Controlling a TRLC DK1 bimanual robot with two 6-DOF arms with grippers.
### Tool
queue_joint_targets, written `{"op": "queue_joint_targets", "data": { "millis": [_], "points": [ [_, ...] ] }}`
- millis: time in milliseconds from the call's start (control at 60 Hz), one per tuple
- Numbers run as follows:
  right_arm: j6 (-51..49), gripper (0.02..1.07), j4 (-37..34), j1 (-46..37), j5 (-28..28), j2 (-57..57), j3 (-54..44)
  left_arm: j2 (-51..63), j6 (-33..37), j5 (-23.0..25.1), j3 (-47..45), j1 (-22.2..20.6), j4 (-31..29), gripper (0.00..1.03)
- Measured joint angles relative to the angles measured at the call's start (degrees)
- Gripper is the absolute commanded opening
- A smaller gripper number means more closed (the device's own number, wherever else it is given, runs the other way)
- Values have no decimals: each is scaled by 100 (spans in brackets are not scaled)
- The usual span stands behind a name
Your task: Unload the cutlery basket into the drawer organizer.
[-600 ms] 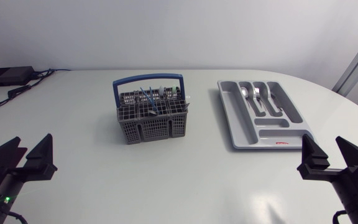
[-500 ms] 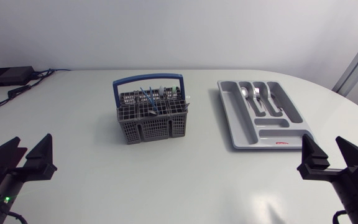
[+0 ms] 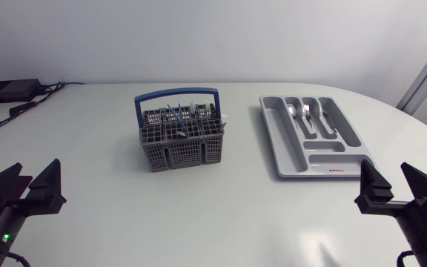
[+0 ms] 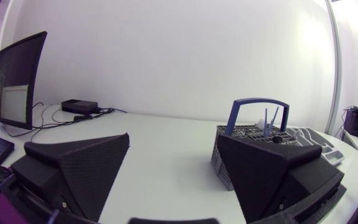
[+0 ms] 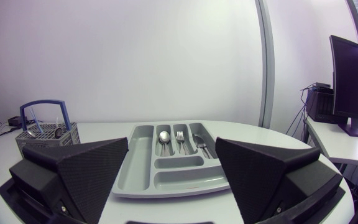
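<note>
**Both arms short of the cutlery basket, first pick not yet begun.**

My left gripper (image 3: 34, 176) sits nearer than the cutlery basket (image 3: 180, 142) and well off to its left. Its fingers are spread wide and hold nothing. My right gripper (image 3: 385, 178) sits nearer than the basket and well off to its right, equally wide and empty.

In my judgement the pick goes best from above. I would come down beside the arched handle (image 3: 176, 95) rather than through it and close on a single stem of the upright cutlery (image 3: 175, 119). I would lift it straight until it clears its cell, then carry it to the drawer organizer (image 3: 274, 141), which lies right of the basket and apart from it.

- **Fingers:** matte black, broad wedges with finely textured inner faces.
- **Table (image 3: 213, 215):** smooth and white.
- **Basket:** a boxy grey plastic lattice with a blue handle. Its contents are thin and crowded, so a neighbouring piece may snag.
- **Organizer:** smooth moulded grey plastic with long slots and shorter cross slots at its near end. Shiny metal pieces (image 3: 306, 115) already lie in the middle slots.
</note>
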Motion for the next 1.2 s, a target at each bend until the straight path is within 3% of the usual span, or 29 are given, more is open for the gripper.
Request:
{"op": "queue_joint_targets", "data": {
  "millis": [133,300,467,600,783,1033,1200],
  "points": [
    [2,103,-2,109,24,0,74,310,0,0,601,2,-61,99],
    [2,103,0,210,44,83,376,1644,-2,-2,1733,-44,-205,99],
    [2,103,2,278,57,623,743,2404,-66,-63,2166,-551,-251,99],
    [2,103,0,404,68,1141,979,3049,-20,-380,2352,-1117,-256,97],
    [2,102,-44,535,63,2201,1429,4494,1272,-1272,3077,-1958,-310,93],
    [-11,102,-627,560,-334,3060,1759,5781,2446,-1615,3705,-2820,-929,99],
    [-431,102,-1217,774,-411,3117,2050,6339,3101,-1912,3777,-3429,-800,99]
  ]
}}
